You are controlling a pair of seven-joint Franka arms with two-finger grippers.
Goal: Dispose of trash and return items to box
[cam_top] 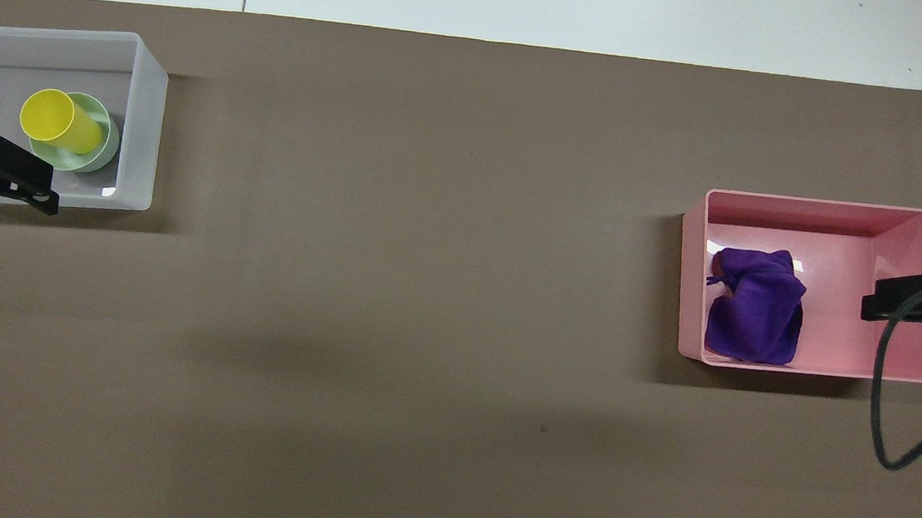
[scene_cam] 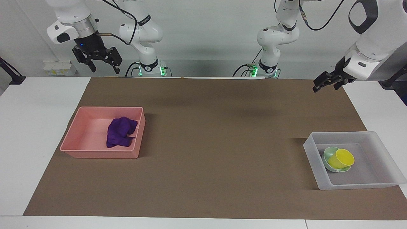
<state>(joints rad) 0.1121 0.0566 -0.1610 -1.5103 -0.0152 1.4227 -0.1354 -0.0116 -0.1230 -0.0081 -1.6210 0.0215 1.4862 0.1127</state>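
A robotics lab, plainly; two white arms [scene_cam: 140, 35] rise from bases at the table [scene_cam: 41, 127] edge, green lights glowing at their feet, black cables [scene_cam: 321, 25] looping off the joints; a brown mat [scene_cam: 206, 136] covers the white tabletop like a marked work area; a bare pale wall [scene_cam: 203, 28] backs the arms; on the mat only a pink bin [scene_cam: 95, 154] and a frosted box [scene_cam: 349, 184], set well apart like test props.

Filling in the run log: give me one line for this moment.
rag in pink bin | cup in bowl, both in white box | left hand raised, empty | right hand waiting, open
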